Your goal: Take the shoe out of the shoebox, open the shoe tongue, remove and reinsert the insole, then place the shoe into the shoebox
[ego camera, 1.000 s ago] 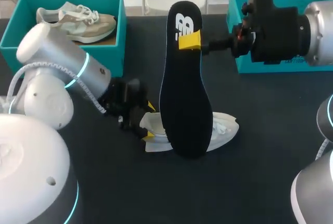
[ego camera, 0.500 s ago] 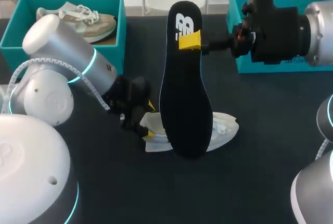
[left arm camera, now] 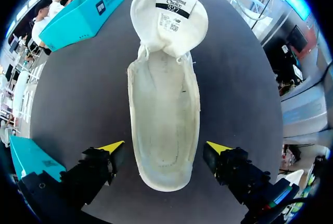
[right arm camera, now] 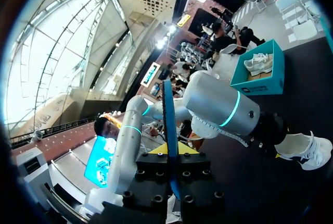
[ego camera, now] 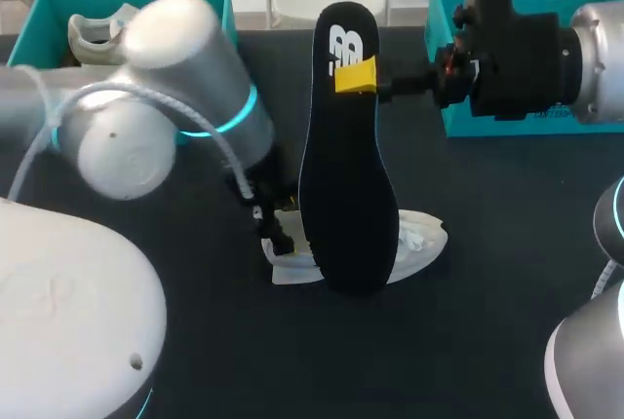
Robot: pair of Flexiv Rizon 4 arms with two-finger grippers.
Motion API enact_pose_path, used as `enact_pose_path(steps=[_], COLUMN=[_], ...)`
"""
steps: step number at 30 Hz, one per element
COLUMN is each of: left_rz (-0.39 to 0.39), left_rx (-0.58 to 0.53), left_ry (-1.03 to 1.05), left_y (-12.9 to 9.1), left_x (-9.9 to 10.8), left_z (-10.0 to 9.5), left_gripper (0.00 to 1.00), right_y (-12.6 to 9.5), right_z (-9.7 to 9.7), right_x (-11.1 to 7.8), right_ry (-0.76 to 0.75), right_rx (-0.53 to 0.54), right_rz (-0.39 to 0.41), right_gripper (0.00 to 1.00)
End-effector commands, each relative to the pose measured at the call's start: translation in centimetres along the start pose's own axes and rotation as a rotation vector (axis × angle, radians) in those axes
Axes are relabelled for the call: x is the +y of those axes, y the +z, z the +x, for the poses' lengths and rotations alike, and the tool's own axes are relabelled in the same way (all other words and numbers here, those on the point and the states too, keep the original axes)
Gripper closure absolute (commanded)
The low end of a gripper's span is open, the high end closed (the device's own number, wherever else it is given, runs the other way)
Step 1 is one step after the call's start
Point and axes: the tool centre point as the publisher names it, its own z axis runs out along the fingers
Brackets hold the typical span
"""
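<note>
Right pincer (ego camera: 356,76) is clenched on the insole (ego camera: 348,166), which sits edge-on between its fingers with the far end hanging down over the shoe (left arm camera: 164,114). The shoe lies on the bench (ego camera: 487,263), heel between the spread fingers of the left pincer (left arm camera: 165,148), with gaps on both sides: released. Tongue (left arm camera: 169,21) is folded open ahead of it.

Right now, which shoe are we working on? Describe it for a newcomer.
Find the middle of the dark table, at the foot of the tall black insole held upright there. The shoe lies flat; unlike the other shoe in the far-left teal box, its tongue is folded back and it is empty inside.
</note>
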Motion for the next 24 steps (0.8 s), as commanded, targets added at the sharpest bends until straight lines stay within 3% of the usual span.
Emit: enact_pose_path(steps=[1,17,24], left_rz=[-0.105,-0.109,-0.037], left_rx=[0.007,-0.011,-0.018], left_ry=[0.014,0.043,-0.006], left_y=[0.3,0.0,-1.6], left_x=[-0.6,-0.9,-3.3], left_z=[-0.1,-0.3,-2.5], left_gripper=[0.0,0.0,0.0], right_y=[0.5,0.5,0.5], right_z=[0.3,0.3,0.3], right_x=[-0.2,-0.2,-0.2], right_ry=[0.002,0.002,0.002], right_rx=[-0.005,-0.005,-0.005], right_rz=[-0.008,-0.008,-0.008], right_gripper=[1.0,1.0,1.0])
